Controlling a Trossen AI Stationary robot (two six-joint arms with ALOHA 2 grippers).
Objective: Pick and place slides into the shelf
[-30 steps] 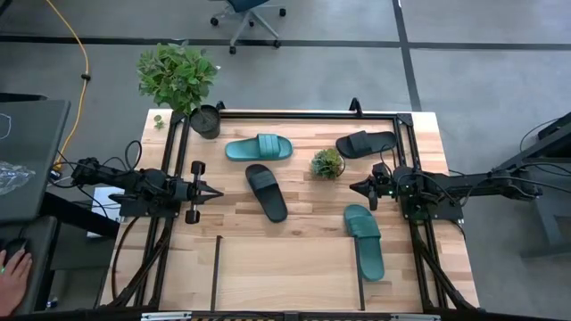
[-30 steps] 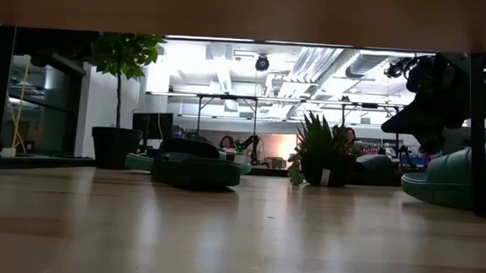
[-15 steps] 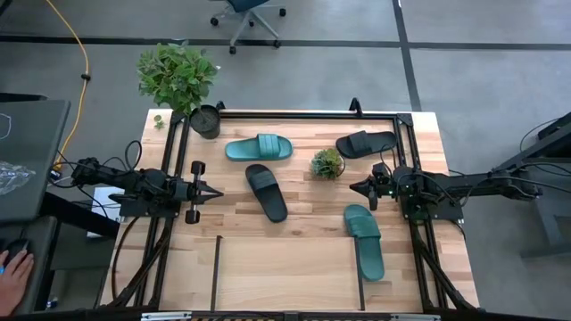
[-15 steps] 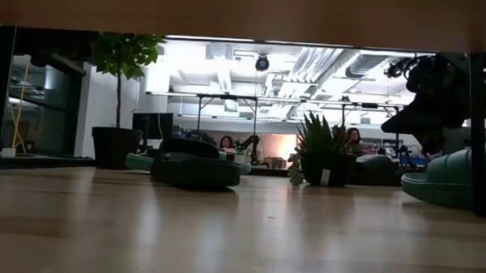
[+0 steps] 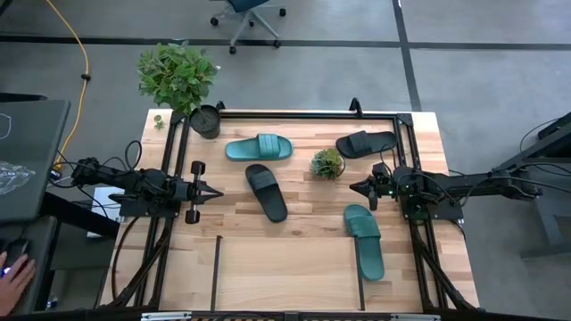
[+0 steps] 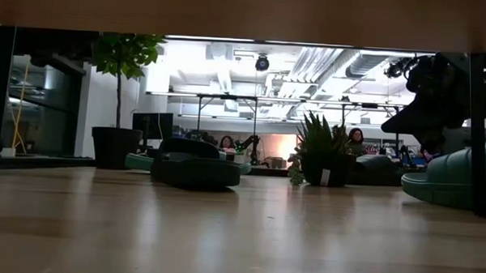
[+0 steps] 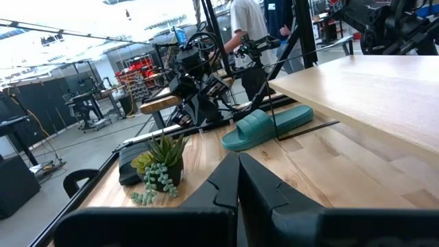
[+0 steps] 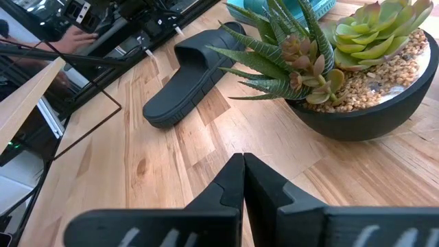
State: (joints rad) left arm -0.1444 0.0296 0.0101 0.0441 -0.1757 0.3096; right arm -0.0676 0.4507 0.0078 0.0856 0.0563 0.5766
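**Four slides left to put away**

You have an empty shelf (image 5: 285, 272) at the near edge. One teal slide (image 5: 365, 241) lies just outside its rod. Next come the black slide (image 5: 267, 191) and both waiting claws, left gripper (image 5: 217, 191) and right gripper (image 5: 353, 187), pressed together, holding nothing. Farthest are the other teal slide (image 5: 258, 148) and other black slide (image 5: 367, 143).

robotics lab | more arm rigs (image 7: 199, 75) | open ceiling ducts (image 6: 310, 62)
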